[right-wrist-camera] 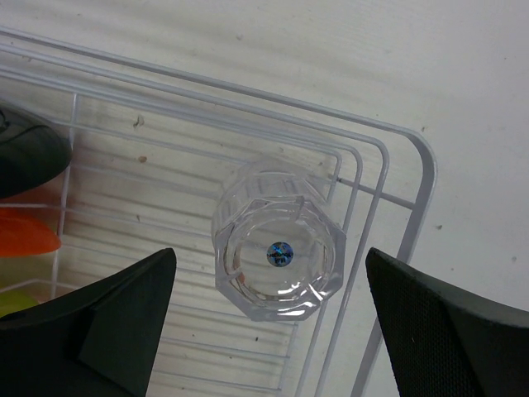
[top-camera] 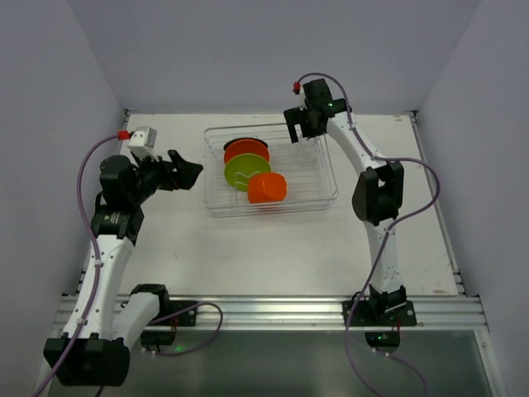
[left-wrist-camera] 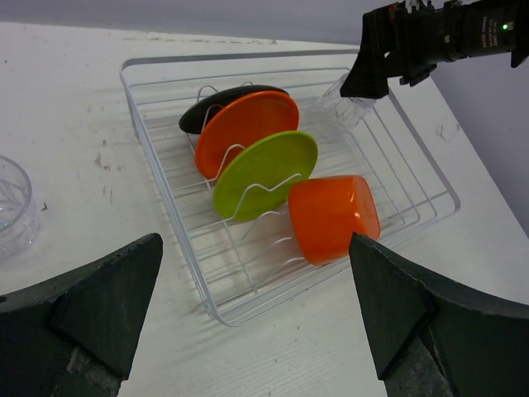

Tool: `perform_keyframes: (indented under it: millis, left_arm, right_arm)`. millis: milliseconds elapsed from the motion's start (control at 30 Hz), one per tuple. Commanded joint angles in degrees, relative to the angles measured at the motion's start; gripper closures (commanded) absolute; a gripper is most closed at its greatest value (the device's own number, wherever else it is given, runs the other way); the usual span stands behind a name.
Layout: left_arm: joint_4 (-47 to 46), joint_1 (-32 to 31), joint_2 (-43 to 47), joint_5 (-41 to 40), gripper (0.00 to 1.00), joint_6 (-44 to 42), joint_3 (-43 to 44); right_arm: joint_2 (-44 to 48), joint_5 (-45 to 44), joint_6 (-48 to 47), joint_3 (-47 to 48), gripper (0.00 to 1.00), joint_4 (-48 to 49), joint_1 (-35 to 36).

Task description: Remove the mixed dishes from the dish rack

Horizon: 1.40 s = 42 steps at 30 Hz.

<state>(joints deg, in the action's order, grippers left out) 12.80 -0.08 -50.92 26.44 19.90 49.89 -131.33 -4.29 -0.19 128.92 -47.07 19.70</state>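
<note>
Clear glass sits right under the right gripper (right-wrist-camera: 271,250): a ribbed glass cup (right-wrist-camera: 278,248) seen end-on, with a small blue dot at its centre. The wrist view frames it between the two dark fingers (right-wrist-camera: 107,331). The jaws stand wide apart, and a gap shows on each side between finger and glass, so nothing is clamped. I cannot tell whether the cup stands mouth up or mouth down. It rests in a rounded corner of the dish rack (top-camera: 310,178), with the rack's white wire rim curving just beyond the right finger. A black plate (right-wrist-camera: 25,153) shows at the edge of this view, past the left finger.

The left gripper (left-wrist-camera: 254,240) hangs over the white table (left-wrist-camera: 74,124) just outside the rack's near rim. Its jaws are also spread wide and hold nothing. Straight ahead of it and closest, the orange cup (left-wrist-camera: 333,217) lies on its side on the rack's wires, towards its right finger. Beyond the cup three plates stand on edge in the wire slots, leaning and overlapping. Nearest is the lime green plate (left-wrist-camera: 264,172), behind it the orange plate (left-wrist-camera: 246,128), and farthest the black one. Farther still, at the opposite corner of the rack, the right gripper hovers over its glass.

A second glass cup (left-wrist-camera: 12,207) stands on the table outside the rack, off to the left of the left gripper's left finger and cut by the frame edge.
</note>
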Motion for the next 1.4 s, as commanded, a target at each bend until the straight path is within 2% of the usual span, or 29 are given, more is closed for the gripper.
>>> perform_keyframes:
  millis: [0,467,733,1200,1367]
  left_arm:
    - [-2.9,0.1,0.1,1.2,0.0,-1.2,-0.1]
    - [-2.9,0.1,-0.1,1.2,0.0,-1.4,-0.1]
    - [-2.6,0.1,0.1,0.9,0.0,-1.6,0.0]
    - [-2.6,0.1,0.0,1.0,0.0,-1.7,-0.2]
    - [-2.6,0.1,0.1,0.9,0.0,-1.7,-0.3]
  right_arm:
    - [-1.1,1.3,-0.3,3.1,0.01,1.1,-0.6]
    - [-3.0,2.3,-0.3,3.4,0.01,1.5,-1.1]
    - [-3.6,2.3,1.8,3.4,0.12,1.5,-1.0]
    - [-3.5,3.9,0.8,2.6,0.11,0.7,-1.0]
    - [-3.8,3.2,0.8,2.5,0.18,0.0,-1.0]
